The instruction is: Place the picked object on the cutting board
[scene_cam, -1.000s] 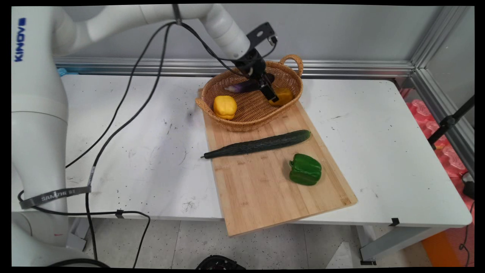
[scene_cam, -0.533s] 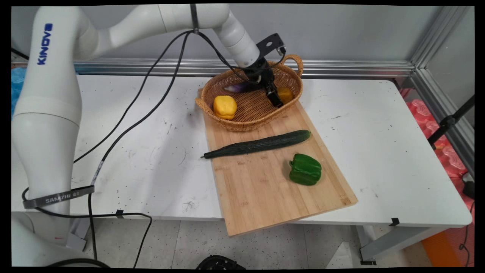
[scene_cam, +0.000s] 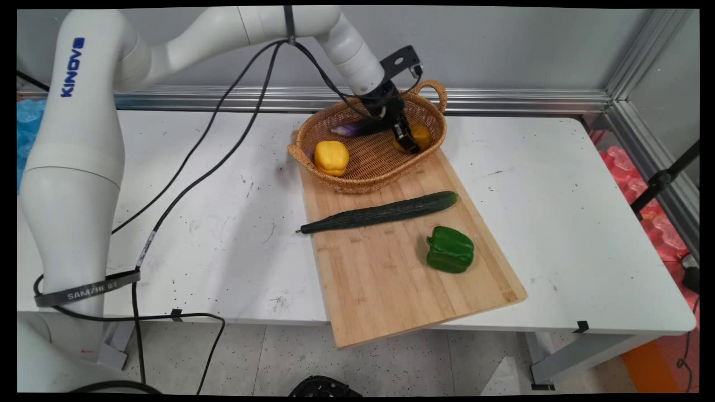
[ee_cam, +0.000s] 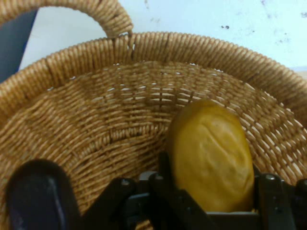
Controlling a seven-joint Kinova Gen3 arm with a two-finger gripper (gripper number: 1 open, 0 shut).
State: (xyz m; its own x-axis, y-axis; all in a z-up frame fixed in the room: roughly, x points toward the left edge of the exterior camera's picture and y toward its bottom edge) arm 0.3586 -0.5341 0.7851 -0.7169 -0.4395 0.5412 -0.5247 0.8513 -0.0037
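Observation:
My gripper [scene_cam: 412, 144] reaches down into the right side of a wicker basket [scene_cam: 357, 187]. It is shut on an orange-yellow rounded fruit [scene_cam: 423, 134]. In the hand view the fruit [ee_cam: 211, 153] sits between the two black fingers [ee_cam: 165, 179], which press on both its sides, with the basket's woven wall [ee_cam: 96, 120] right behind it. A yellow bell pepper [scene_cam: 331, 157] lies in the basket's left part. A purple eggplant [scene_cam: 352, 129] lies at the back, partly hidden by my hand.
The basket stands on the far end of a bamboo cutting board [scene_cam: 391, 290]. A long dark cucumber [scene_cam: 385, 212] lies across the board, and a green bell pepper [scene_cam: 450, 249] lies nearer on its right. Black cables hang left of the basket.
The gripper went lower and to the right inside the basket, onto the orange-yellow fruit, then rose slightly. The fruit has shifted a little up with it.

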